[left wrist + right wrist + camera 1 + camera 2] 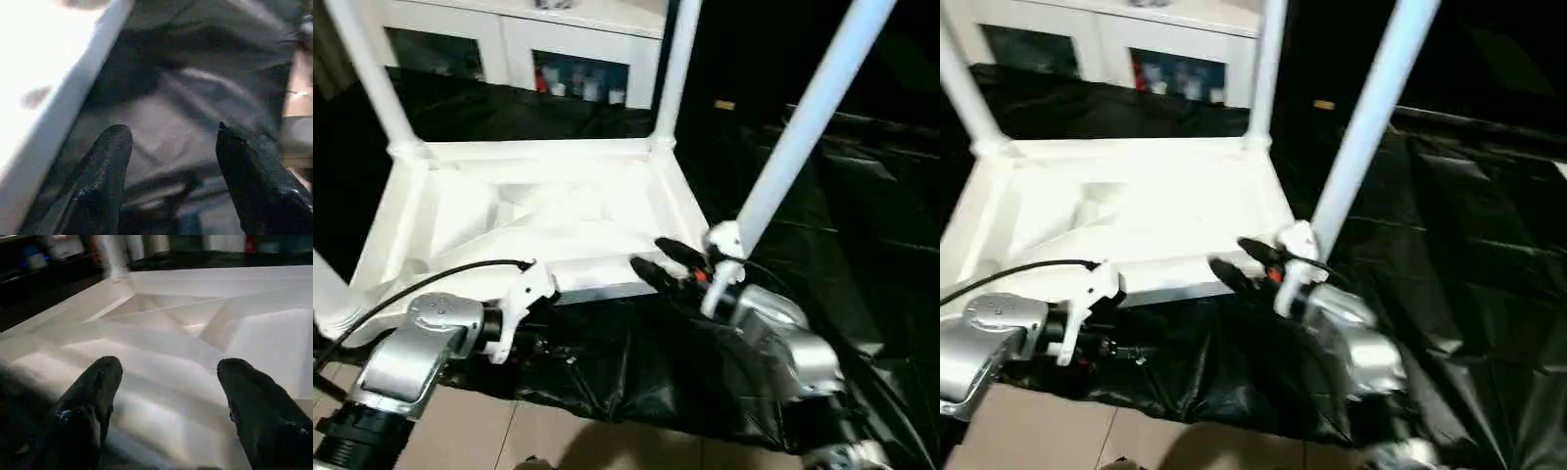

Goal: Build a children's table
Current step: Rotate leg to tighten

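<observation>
Both tools have fingers apart, gripping nothing: left tool (524, 294) under the near edge of the upturned children's table (558, 211), right tool (671, 262) at its near right corner, beside one upright leg (803, 127). Black-sheeted surface (842, 225) spreads rightward; white cabinet (519, 39) stands behind
</observation>
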{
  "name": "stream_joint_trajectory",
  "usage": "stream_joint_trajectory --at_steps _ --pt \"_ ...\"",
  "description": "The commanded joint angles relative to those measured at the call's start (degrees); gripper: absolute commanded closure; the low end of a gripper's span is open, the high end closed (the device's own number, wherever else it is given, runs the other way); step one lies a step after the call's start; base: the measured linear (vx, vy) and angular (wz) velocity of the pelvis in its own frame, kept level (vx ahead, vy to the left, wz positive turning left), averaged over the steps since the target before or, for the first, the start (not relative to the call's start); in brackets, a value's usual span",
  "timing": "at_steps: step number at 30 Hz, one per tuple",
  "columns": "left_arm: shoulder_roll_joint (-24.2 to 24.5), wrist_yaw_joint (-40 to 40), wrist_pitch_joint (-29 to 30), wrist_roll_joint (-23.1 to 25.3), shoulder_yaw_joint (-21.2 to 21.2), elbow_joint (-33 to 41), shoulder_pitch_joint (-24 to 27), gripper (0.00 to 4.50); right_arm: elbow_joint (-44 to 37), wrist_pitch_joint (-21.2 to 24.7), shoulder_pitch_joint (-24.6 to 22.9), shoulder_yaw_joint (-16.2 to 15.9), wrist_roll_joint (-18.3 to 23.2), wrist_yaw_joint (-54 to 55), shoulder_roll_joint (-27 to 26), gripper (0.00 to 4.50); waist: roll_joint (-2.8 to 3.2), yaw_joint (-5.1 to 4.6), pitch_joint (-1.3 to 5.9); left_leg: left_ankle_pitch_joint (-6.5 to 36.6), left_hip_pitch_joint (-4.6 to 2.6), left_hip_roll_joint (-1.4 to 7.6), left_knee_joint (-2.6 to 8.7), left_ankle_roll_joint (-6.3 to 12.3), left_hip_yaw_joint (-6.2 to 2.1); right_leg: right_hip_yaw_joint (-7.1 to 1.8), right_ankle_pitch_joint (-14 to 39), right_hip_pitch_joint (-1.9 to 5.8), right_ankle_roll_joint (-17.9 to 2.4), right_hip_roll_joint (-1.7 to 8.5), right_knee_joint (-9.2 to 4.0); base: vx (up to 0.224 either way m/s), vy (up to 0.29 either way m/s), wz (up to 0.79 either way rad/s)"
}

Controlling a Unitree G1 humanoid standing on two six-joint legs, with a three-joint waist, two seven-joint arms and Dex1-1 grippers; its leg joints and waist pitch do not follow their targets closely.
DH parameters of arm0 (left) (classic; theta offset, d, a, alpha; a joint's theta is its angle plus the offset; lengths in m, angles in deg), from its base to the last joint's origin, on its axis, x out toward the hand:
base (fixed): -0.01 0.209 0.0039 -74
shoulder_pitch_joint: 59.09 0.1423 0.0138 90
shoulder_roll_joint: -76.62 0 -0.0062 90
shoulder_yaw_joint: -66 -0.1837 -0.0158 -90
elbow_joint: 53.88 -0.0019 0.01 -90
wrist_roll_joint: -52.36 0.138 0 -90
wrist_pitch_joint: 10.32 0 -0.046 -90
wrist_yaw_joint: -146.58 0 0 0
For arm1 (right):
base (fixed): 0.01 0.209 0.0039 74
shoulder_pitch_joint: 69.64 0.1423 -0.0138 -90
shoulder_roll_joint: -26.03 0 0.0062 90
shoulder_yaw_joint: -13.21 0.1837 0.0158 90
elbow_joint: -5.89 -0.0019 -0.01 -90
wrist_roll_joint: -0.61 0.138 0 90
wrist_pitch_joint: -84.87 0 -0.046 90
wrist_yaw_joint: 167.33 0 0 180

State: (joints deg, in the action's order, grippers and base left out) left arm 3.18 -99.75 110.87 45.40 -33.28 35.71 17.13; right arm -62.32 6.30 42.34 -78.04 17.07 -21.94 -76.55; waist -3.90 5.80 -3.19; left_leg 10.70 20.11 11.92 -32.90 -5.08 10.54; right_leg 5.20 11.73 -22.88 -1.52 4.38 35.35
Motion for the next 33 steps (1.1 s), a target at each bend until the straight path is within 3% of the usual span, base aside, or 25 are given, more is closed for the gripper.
stream_joint_trajectory --at_steps 1,5,8,9,10,11,12,13,14,15,18,19,21,23,25,26,31,33 --pt "0.16 1.93 -0.93 1.35 -0.01 -0.76 -1.25 1.04 3.1 -1.65 1.64 4.53 -0.12 6.24 -0.3 0.96 1.59 -0.16 3.5 6.99 -0.78 1.66 4.08 -1.29 -0.48 -3.63 3.3 2.74 -10.76 3.84 -3.27 0.0 0.0 0.0" --pt "0.16 1.93 -0.93 1.35 -0.01 -0.76 -1.25 1.04 3.1 -1.65 1.64 4.53 -0.12 6.24 -0.3 0.96 1.37 -0.08 3.71 4.79 -0.44 1.42 3.77 -0.5 -0.47 -3.61 -1.56 3.32 -11.21 3.77 -2.74 0.0 0.0 0.0" --pt "0.16 1.93 -0.93 1.35 -0.01 -0.76 -1.25 1.04 3.1 -1.65 1.64 4.53 -0.12 6.24 -0.3 0.96 1.37 -0.12 3.65 5.69 -0.46 1.47 3.8 -0.26 -0.48 -3.61 -0.4 3.33 -11.32 3.86 -2.86 0.0 0.0 0.0" --pt "0.07 2.32 -1.62 1.7 0.0 -1.38 -1.54 0.98 3.89 -1.89 2.11 5.54 0.27 7.65 -0.63 0.96 1.38 -0.09 3.56 6.27 -0.48 1.5 3.85 -0.31 -0.49 -3.64 0.65 3.28 -11.21 3.89 -3.01 0.0 0.0 0.0" --pt "-0.74 3.82 -3.3 2.53 -0.02 -3.89 -3.17 0.84 6.76 -3.68 3.58 8.68 1.2 12.34 -0.52 0.96 1.39 -0.08 3.56 6.98 -0.56 1.51 3.86 -0.46 -0.48 -3.66 1.82 3.23 -11.06 3.94 -3.1 0.0 0.0 0.0" --pt "-1.26 4.66 -4.35 3.02 -0.08 -5.46 -4.19 0.7 8.4 -4.69 4.39 10.44 1.7 14.82 -0.28 0.96 2.8 -0.53 3.7 8.27 -1.16 1.26 3.63 -1.31 -0.14 -3.67 1.81 2.64 -11.19 3.62 -3.67 0.0 0.0 0.0" --pt "-1.67 5.32 -5.2 3.41 -0.14 -6.73 -5.01 0.7 9.68 -5.47 5.02 11.8 2.09 16.71 -0.04 0.96 3.57 -0.1 3.27 9.55 -1.04 1.48 3.89 -2.16 -0.56 -3.64 3.21 2.58 -11.45 3.83 -3.48 0.0 0.0 0.0" --pt "-2.08 6.05 -6.02 3.82 -0.22 -7.92 -5.79 0.69 11.12 -6.38 5.72 13.15 2.45 18.67 0.18 0.96 2.94 -0.02 3.38 12.77 -1.35 1.43 3.83 -2.71 -0.42 -3.64 6.48 2.68 -11.2 3.7 -3.8 0.0 0.0 0.0" --pt "-2.19 6.26 -6.24 3.93 -0.25 -8.25 -6.01 0.64 11.52 -6.64 5.92 13.53 2.56 19.21 0.24 0.96 2.85 0.27 3.33 13.21 -1.28 1.26 3.78 -2.46 -0.35 -3.82 8.69 2.6 -10.56 3.79 -3.96 0.0 0.0 0.0" --pt "-2.79 7.27 -7.23 4.41 -0.35 -9.75 -6.87 0.38 13.25 -7.93 6.69 14.88 2.58 21.31 1.15 0.96 3.21 0.44 3.31 13.24 -1.28 1.29 3.77 -2.45 -0.38 -3.91 9.4 2.57 -10.29 3.89 -4.03 0.0 0.0 0.0" --pt "-3.63 9.08 -8.67 5.0 -0.7 -11.99 -8.14 0.27 16.21 -9.73 8.11 17.48 2.81 23.64 3.61 0.96 3.16 0.62 3.44 12.4 -1.06 1.23 3.58 -2.35 -0.3 -3.98 9.85 2.61 -9.36 3.76 -4.06 0.0 0.0 0.0" --pt "-4.38 10.59 -10.22 5.36 -0.9 -13.77 -9.32 0.27 19.03 -11.39 9.4 19.52 2.62 24.76 6.07 0.96 4.01 0.51 3.44 12.43 -0.82 1.2 3.6 -2.49 -0.45 -3.87 9.44 2.62 -9.14 3.74 -4.12 0.0 0.0 0.0" --pt "-4.82 11.47 -11.19 5.63 -0.84 -14.67 -9.94 0.09 20.4 -12.14 10.02 20.53 2.67 25.24 7.65 0.96 3.45 0.59 3.66 12.06 -0.81 0.96 3.24 -2.39 -0.35 -3.78 8.78 2.8 -9.06 3.45 -3.89 0.0 0.0 0.0" --pt "-5.2 11.82 -12.3 5.73 -0.73 -15.88 -10.4 0.09 22.34 -13.32 10.81 21.19 2.76 25.58 8.73 0.96 3.37 0.28 3.69 9.07 0.4 0.72 3.13 -1.35 -0.58 -3.73 7.0 3.57 -8.77 3.49 -3.53 0.0 0.0 0.0" --pt "-5.7 12.39 -13.74 5.3 -0.13 -16.16 -10.11 0.09 23.73 -14.22 11.09 21.33 2.57 25.62 9.6 0.96 3.27 0.21 3.77 8.74 0.39 0.69 3.02 -0.97 -0.59 -3.74 7.21 3.51 -8.69 3.53 -3.55 0.0 0.0 0.0" --pt "-6.11 13.05 -14.63 4.75 0.62 -15.5 -9.39 0.09 23.8 -14.44 10.71 21.04 2.33 25.14 9.99 0.96 2.83 -0.28 3.92 7.56 0.77 0.65 2.94 -0.37 -0.65 -3.76 6.36 3.74 -9.04 3.46 -3.41 0.0 0.0 0.0" --pt "-8.04 16.36 -17.1 2.8 3.21 -12.49 -6.47 0.09 21.54 -14.31 8.09 19.65 1.29 23.24 9.66 0.96 2.74 -0.67 4.03 5.21 0.77 0.83 2.43 2.13 -0.4 -4.0 2.37 3.51 -11.08 3.24 -2.97 0.0 0.0 0.0" --pt "-9.84 19.42 -17.94 1.46 5.26 -9.84 -4.08 0.09 18.72 -13.47 5.67 17.88 0.16 21.59 9.44 0.96 2.77 -0.51 3.82 6.03 0.54 0.96 2.45 2.43 -0.25 -4.05 3.47 3.22 -11.34 3.16 -3.3 0.0 0.0 0.0"
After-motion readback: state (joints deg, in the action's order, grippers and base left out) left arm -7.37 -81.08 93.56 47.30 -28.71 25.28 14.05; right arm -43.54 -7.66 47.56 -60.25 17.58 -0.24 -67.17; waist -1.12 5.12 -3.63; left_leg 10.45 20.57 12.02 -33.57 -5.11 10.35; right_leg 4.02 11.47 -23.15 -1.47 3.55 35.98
